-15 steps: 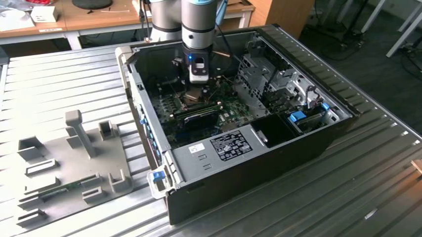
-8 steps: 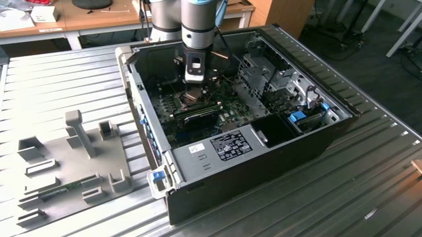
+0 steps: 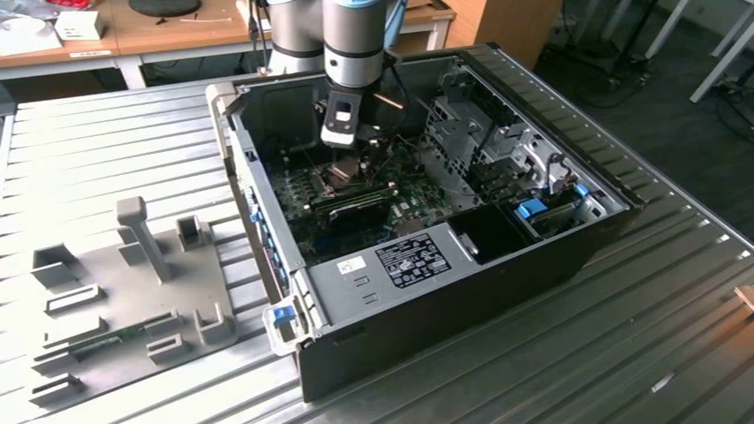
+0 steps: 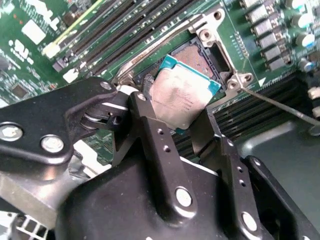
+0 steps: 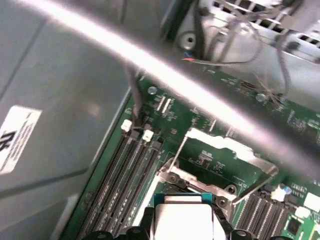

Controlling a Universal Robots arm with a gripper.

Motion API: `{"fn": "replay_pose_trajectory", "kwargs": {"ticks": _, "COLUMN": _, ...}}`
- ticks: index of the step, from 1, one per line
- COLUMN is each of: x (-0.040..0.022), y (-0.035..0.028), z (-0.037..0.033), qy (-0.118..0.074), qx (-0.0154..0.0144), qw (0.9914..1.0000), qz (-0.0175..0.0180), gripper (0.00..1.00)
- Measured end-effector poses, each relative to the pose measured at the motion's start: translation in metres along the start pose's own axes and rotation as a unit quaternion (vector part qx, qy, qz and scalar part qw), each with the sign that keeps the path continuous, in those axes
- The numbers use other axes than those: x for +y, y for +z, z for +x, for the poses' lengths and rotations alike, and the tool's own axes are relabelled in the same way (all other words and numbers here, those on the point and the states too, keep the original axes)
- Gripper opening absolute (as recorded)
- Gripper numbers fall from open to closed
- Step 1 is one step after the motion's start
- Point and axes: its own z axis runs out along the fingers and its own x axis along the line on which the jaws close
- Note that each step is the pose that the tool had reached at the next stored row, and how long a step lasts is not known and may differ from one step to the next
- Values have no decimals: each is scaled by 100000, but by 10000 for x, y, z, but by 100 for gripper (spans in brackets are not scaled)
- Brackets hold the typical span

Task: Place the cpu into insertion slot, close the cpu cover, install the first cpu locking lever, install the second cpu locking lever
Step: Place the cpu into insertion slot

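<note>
matte black gripper (image 4: 170, 111) pinching the flat, dull-silver square cpu (image 4: 182, 92), over the dark, metal-bordered insertion slot (image 4: 200, 54)

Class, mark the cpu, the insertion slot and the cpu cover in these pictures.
cpu (image 4: 182, 97): second wrist view, middle of its silver top.
insertion slot (image 4: 197, 56): second wrist view, dark socket floor.
cpu cover (image 5: 225, 145): first wrist view, bright metal frame edge.

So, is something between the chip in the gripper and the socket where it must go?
Nothing visible does. The gripper holds the flat square silver-grey cpu tilted above the dark square insertion slot, and the shiny metal cpu cover frame stands swung open, off the slot.
</note>
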Motion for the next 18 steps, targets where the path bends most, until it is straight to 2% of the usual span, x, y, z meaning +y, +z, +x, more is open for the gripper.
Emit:
{"fn": "replay_pose_trajectory", "kwargs": {"ticks": 2, "x": 0, "y": 0, "z": 0, "qy": 1796, "qx": -141, "qw": 99984, "qz": -15, "gripper": 54}}
{"fn": "replay_pose_trajectory", "kwargs": {"ticks": 4, "x": 0, "y": 0, "z": 0, "qy": 3666, "qx": -288, "qw": 99932, "qz": -30, "gripper": 54}}
{"fn": "replay_pose_trajectory", "kwargs": {"ticks": 8, "x": 0, "y": 0, "z": 1, "qy": 7194, "qx": -569, "qw": 99739, "qz": -56, "gripper": 54}}
{"fn": "replay_pose_trajectory", "kwargs": {"ticks": 9, "x": 1, "y": 0, "z": 2, "qy": 7495, "qx": -593, "qw": 99717, "qz": -51, "gripper": 54}}
{"fn": "replay_pose_trajectory", "kwargs": {"ticks": 14, "x": 1, "y": 0, "z": 1, "qy": 7555, "qx": -600, "qw": 99712, "qz": -58, "gripper": 54}}
{"fn": "replay_pose_trajectory", "kwargs": {"ticks": 15, "x": 1, "y": 1, "z": 2, "qy": 8070, "qx": -639, "qw": 99672, "qz": -67, "gripper": 54}}
{"fn": "replay_pose_trajectory", "kwargs": {"ticks": 18, "x": 0, "y": 2, "z": 1, "qy": 10775, "qx": -855, "qw": 99414, "qz": -82, "gripper": 54}}
